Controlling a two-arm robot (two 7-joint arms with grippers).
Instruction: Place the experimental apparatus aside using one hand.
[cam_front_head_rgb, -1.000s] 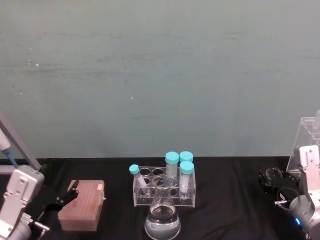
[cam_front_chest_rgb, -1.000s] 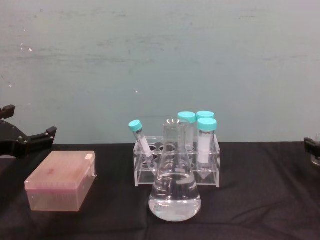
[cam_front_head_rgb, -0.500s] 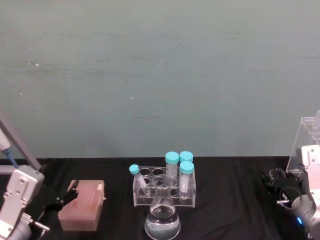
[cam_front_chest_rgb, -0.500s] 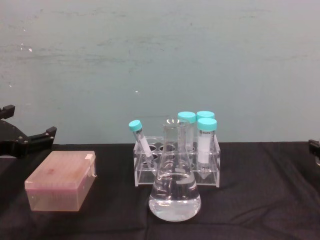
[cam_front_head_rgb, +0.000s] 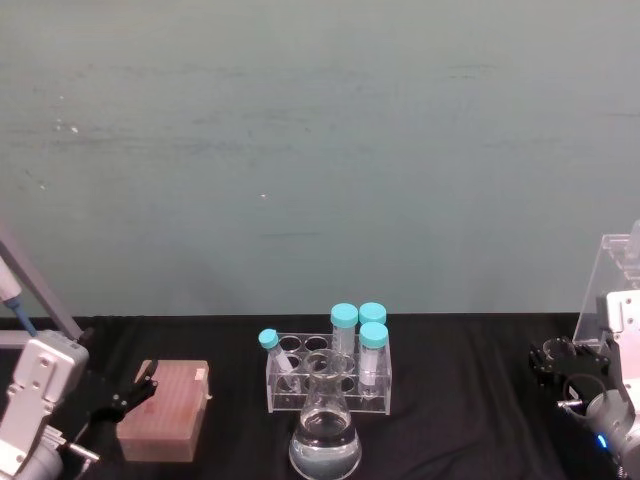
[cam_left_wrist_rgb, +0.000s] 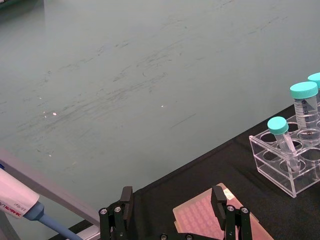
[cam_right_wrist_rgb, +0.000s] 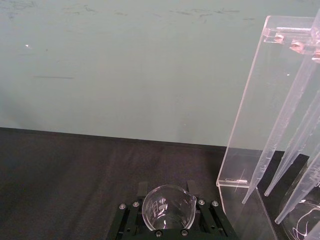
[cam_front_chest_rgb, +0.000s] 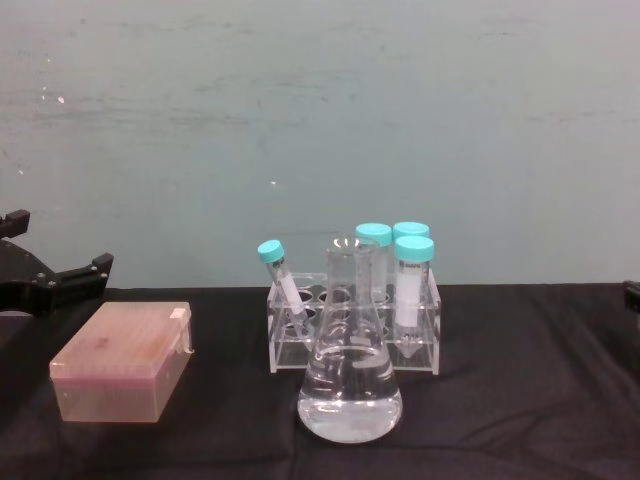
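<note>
table: black cloth-covered table (cam_front_head_rgb: 450, 400), all the gear's on it
stand: tall clear acrylic stand (cam_right_wrist_rgb: 250, 125) w/ long glass tubes (cam_right_wrist_rgb: 280, 135) hanging in it, far right edge, right beside my right arm
box: pink translucent lidded box (cam_front_chest_rgb: 120, 360), left side
rack: clear acrylic tube rack (cam_front_chest_rgb: 352, 335) w/ teal-capped tubes, mid table; one tube leans, the other three are upright
flask: large conical glass flask (cam_front_chest_rgb: 349, 390) w/ clear liquid, just in front of the rack, well apart from both my arms
left gripper (cam_left_wrist_rgb: 172, 197): black, parked over the pink box, fingers wide apart, nothing btwn them
right gripper (cam_right_wrist_rgb: 168, 197): black, far right, fingers clamped on the beaker
beaker: small glass beaker (cam_right_wrist_rgb: 167, 215), upright in that grip, near the stand's base; can't tell if it touches the cloth
</note>
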